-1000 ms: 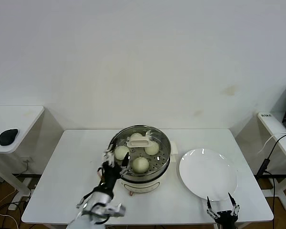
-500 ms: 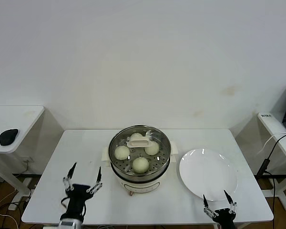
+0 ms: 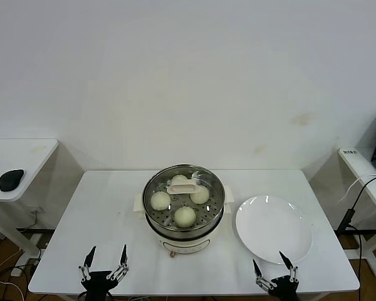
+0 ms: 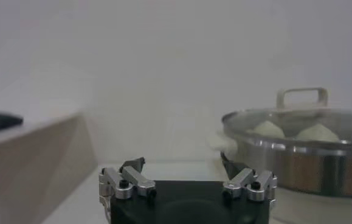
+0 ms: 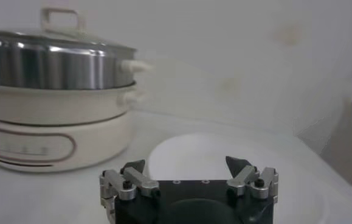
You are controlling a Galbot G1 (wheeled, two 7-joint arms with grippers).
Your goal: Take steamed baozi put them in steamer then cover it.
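covered steamer (image 3: 184,216) well beyond both claws

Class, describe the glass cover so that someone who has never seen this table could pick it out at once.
Find the white table by the wall, then the steel steamer on a cream base at its middle. The cover sits closed on top, buns visible through it. Unlike the flat white plate to its right, it is see-through, with a metal rim and a cream bar handle.
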